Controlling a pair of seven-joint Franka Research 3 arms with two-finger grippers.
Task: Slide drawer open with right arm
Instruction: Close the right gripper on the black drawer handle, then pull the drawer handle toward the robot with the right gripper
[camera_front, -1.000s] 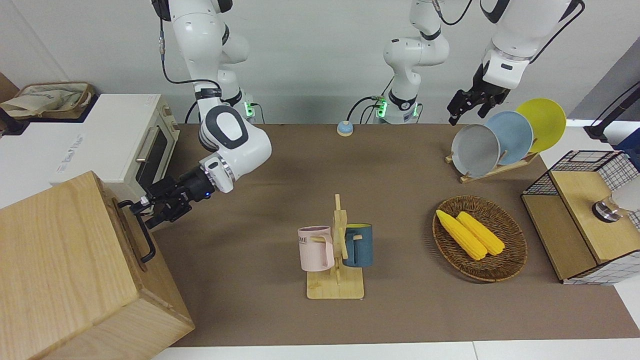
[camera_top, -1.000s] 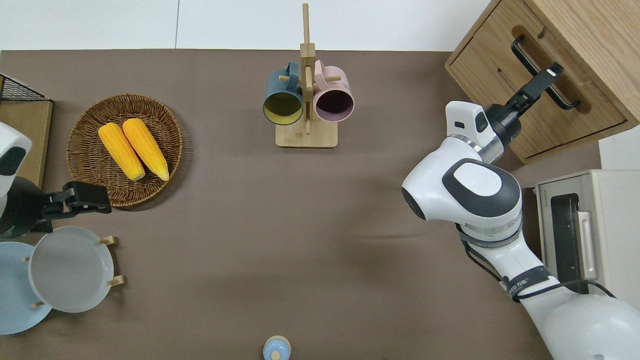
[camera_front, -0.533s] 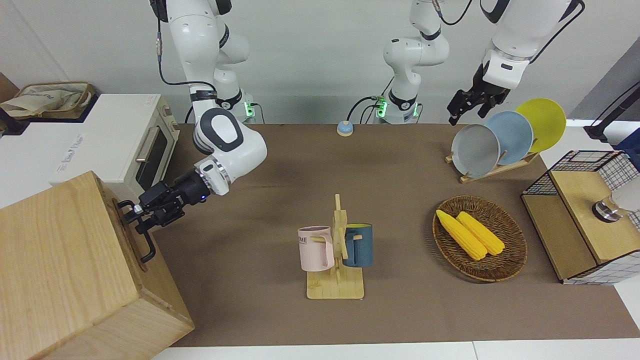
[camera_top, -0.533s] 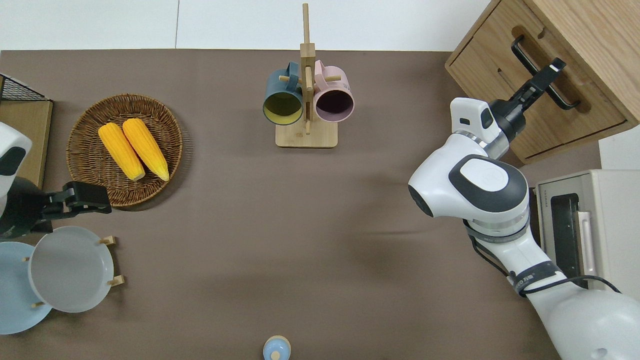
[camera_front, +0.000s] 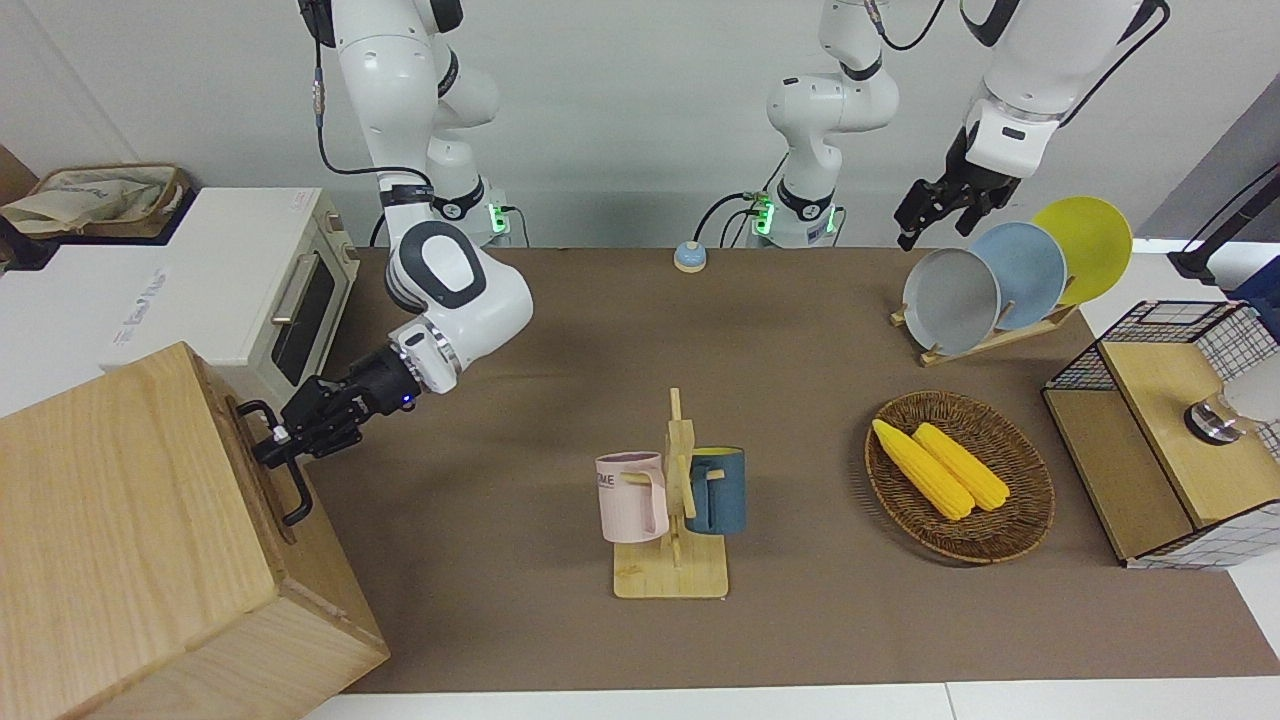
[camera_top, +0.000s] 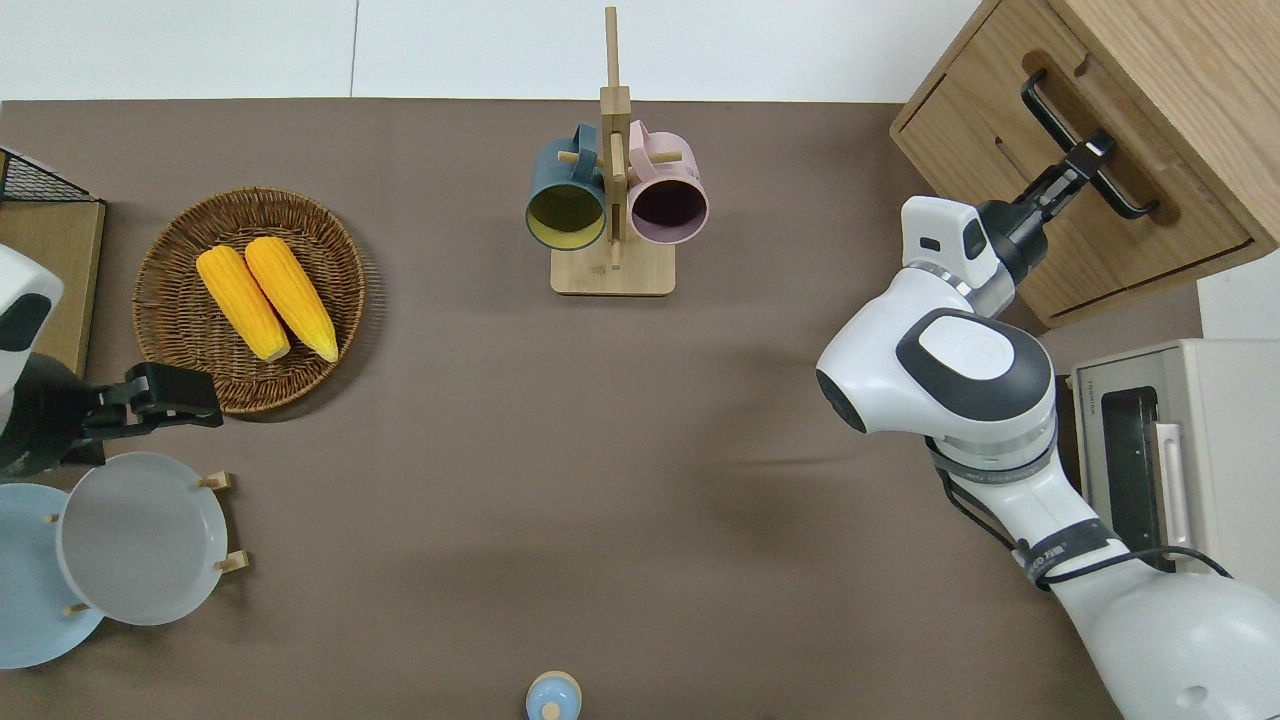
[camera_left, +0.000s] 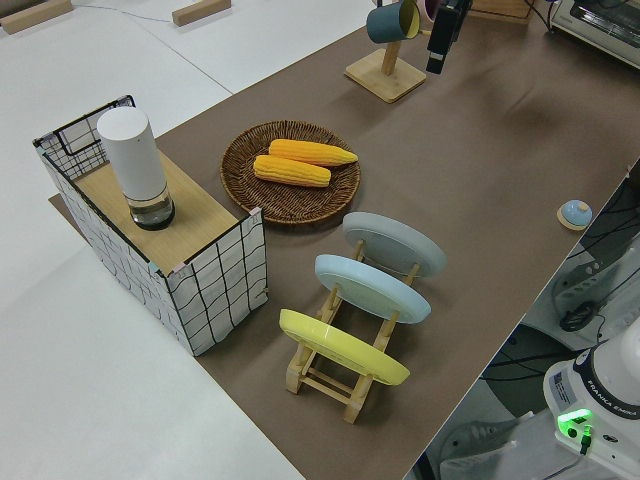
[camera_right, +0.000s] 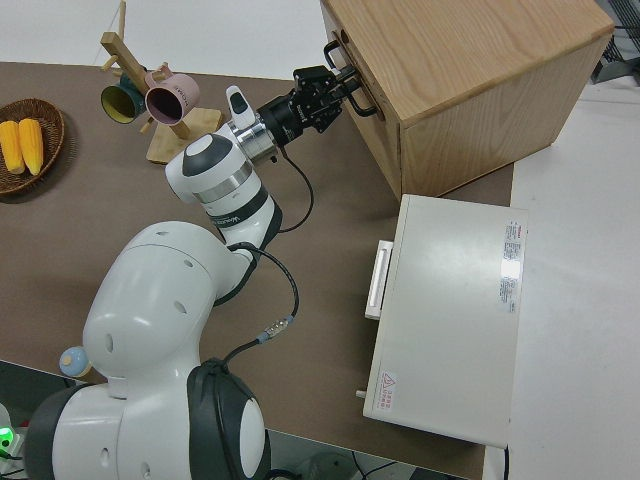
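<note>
cabinet: big light-wood cabinet parked at the right arm's end of the table, at the edge farthest from the robots. Its front is what the jaws are pointed into.

toaster oven: white toaster oven at that same end, nearer to the robots than the jaws and the cabinet.

right arm: white right arm stretched out low across the table toward the cabinet, with a little blue light showing at the wrist in the front view.

drawer: pale-wood drawer in the cabinet front, right where the jaws are. It looks pushed in, or close to it, front roughly flush with the cabinet face.

basket: wicker basket with two corn cobs, way off from the jaws toward the left arm's end.

mug rack: wooden mug rack with a pink and a blue mug, about mid-table, well apart from the jaws.

handle: black bar handle on the drawer front. The jaws meet it around the middle of the bar.

right gripper: right gripper sits on the handle with its jaws narrow, closed around the bar as far as I can see from above and from the right side view.

left gripper: left gripper is parked; its jaws look open.
</note>
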